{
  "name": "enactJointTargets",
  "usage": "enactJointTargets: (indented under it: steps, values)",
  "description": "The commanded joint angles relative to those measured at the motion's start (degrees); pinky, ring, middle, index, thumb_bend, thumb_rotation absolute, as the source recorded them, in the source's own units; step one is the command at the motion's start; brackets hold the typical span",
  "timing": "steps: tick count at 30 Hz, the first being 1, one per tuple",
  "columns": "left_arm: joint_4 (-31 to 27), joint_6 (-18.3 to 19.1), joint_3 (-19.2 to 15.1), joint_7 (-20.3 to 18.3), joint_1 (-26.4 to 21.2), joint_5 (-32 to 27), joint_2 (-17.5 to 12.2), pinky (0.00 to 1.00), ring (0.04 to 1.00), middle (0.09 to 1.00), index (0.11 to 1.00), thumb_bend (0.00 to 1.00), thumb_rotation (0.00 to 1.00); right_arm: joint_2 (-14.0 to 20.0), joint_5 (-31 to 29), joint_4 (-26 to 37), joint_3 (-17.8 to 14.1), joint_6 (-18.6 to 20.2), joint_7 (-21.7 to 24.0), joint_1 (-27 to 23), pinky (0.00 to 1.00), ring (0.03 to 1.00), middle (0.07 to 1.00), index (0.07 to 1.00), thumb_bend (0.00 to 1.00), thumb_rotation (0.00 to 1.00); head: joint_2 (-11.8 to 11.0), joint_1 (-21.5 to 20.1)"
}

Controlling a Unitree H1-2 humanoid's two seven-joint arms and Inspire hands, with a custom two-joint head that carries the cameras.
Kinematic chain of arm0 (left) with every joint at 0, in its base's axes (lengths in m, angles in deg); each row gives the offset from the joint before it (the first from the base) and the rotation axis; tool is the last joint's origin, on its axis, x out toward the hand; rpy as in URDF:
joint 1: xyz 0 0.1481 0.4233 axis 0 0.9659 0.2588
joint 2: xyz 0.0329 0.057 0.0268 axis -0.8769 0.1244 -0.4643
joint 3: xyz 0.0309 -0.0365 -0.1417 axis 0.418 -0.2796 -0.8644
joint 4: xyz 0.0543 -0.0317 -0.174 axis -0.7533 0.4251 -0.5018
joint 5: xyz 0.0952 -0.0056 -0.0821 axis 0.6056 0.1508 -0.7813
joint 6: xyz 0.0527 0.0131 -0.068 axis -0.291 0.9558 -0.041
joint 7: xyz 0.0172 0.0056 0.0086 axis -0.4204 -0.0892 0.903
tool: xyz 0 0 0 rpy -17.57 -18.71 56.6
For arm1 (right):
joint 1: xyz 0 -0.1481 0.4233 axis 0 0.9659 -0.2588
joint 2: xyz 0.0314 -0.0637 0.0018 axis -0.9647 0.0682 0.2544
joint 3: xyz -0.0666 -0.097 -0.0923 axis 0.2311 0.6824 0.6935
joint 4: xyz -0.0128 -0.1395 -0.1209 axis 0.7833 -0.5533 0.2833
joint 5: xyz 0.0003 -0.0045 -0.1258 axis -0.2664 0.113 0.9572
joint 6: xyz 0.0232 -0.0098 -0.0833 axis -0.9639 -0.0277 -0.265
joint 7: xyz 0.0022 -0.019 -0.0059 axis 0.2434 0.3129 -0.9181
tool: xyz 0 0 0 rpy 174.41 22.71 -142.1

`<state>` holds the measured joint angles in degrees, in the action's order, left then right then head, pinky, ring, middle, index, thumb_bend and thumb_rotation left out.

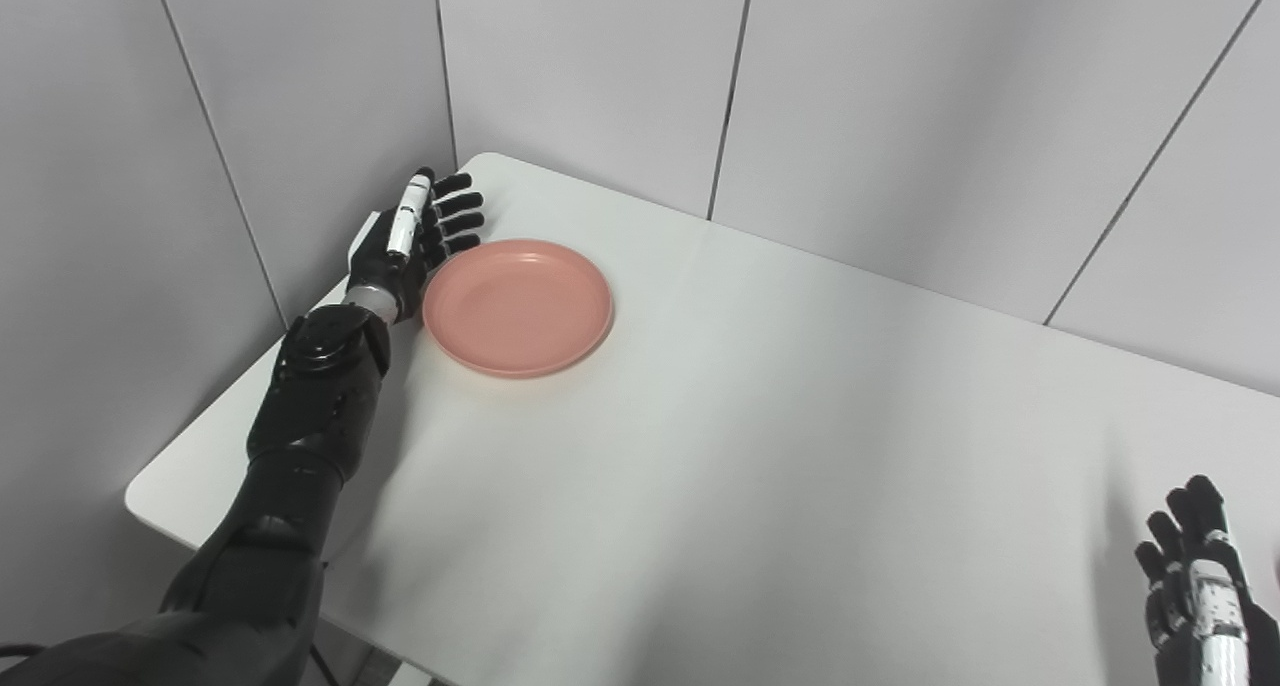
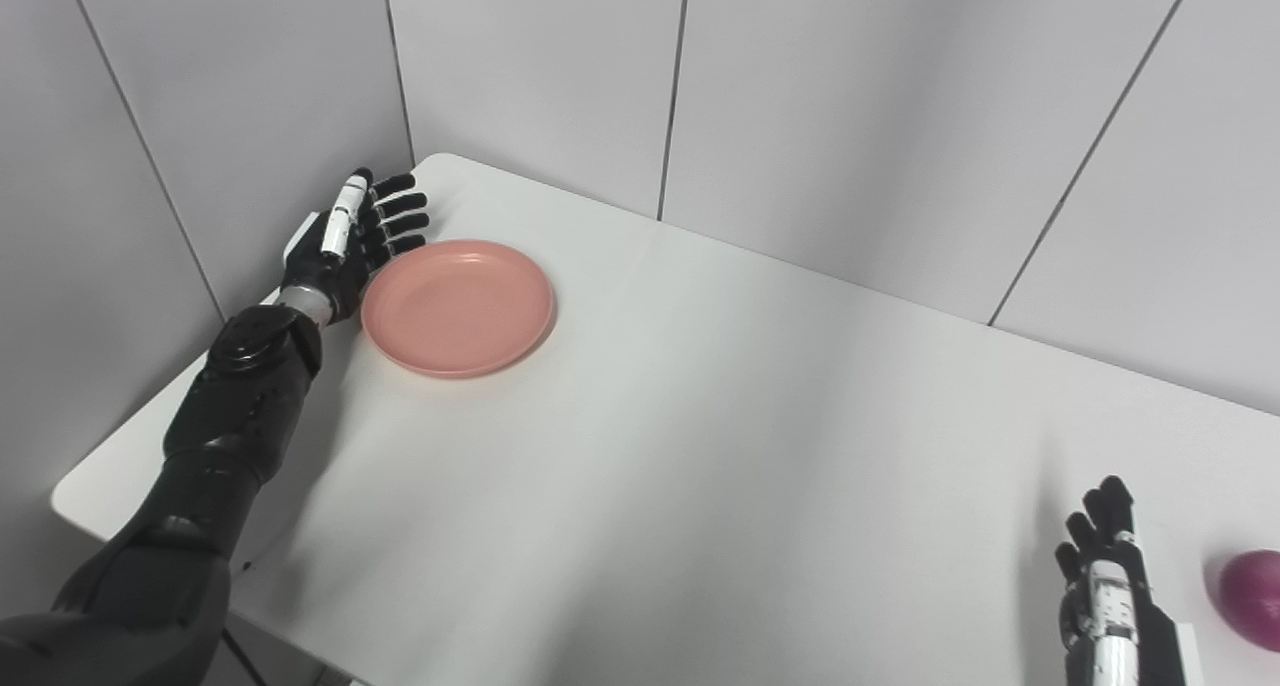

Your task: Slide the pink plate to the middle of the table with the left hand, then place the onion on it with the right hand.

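The pink plate (image 1: 517, 305) lies flat near the table's far left corner. My left hand (image 1: 415, 241) stands on edge right beside the plate's left rim, open, fingers straight and spread, palm facing the plate. Whether it touches the rim I cannot tell. The purple onion (image 2: 1252, 585) rests on the table at the right edge of the right eye view; the left eye view cuts it off. My right hand (image 2: 1105, 586) hovers low at the near right, just left of the onion, open with fingers pointing up and holding nothing.
The white table (image 1: 760, 436) is bordered by grey wall panels (image 1: 590, 66) at the back and left. Its left edge and near-left corner (image 1: 140, 501) lie close to my left forearm (image 1: 310, 416).
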<state>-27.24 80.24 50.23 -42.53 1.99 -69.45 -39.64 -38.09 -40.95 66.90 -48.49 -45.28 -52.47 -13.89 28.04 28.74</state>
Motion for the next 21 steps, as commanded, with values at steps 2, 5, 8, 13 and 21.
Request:
enactJointTargets:
  steps: [2, 5, 8, 13, 21]
  values:
    - [-0.78, -0.68, -0.42, -0.36, -2.79, -0.28, -1.8, 0.76, 0.778, 0.774, 0.749, 0.31, 1.0, 0.06, -0.02, 2.4, -0.1, -0.59, 0.06, -0.76, 1.0, 1.0, 1.0, 1.0, 0.0, 1.0, 0.08, -0.18]
    - [-0.23, -0.87, -0.53, -0.23, -2.95, -0.36, -1.65, 0.76, 0.765, 0.762, 0.74, 0.3, 1.0, 0.06, 0.01, 2.4, -0.13, -0.65, 0.03, -0.67, 1.0, 1.0, 1.0, 1.0, 0.0, 1.0, 0.04, -0.17]
    - [0.25, -0.75, -0.6, -0.19, -3.08, -0.47, -1.55, 0.75, 0.757, 0.755, 0.737, 0.3, 1.0, 0.08, -0.21, 1.99, -0.26, -1.5, 0.16, -0.72, 1.0, 1.0, 1.0, 1.0, 0.0, 1.0, 0.03, -0.15]
    - [0.63, -0.71, -0.48, -0.82, -3.02, -0.7, -1.63, 0.74, 0.755, 0.758, 0.75, 0.29, 1.0, 0.24, -0.44, 2.36, -0.31, -0.55, 0.22, -0.79, 1.0, 1.0, 1.0, 1.0, 0.0, 1.0, 0.05, -0.16]
    - [0.88, -0.12, -0.24, -1.8, -2.44, -0.56, -2.08, 0.76, 0.778, 0.78, 0.77, 0.29, 1.0, 0.09, -0.23, 2.14, -0.23, -0.92, 0.1, -0.69, 1.0, 1.0, 1.0, 1.0, 0.0, 1.0, 0.12, -0.15]
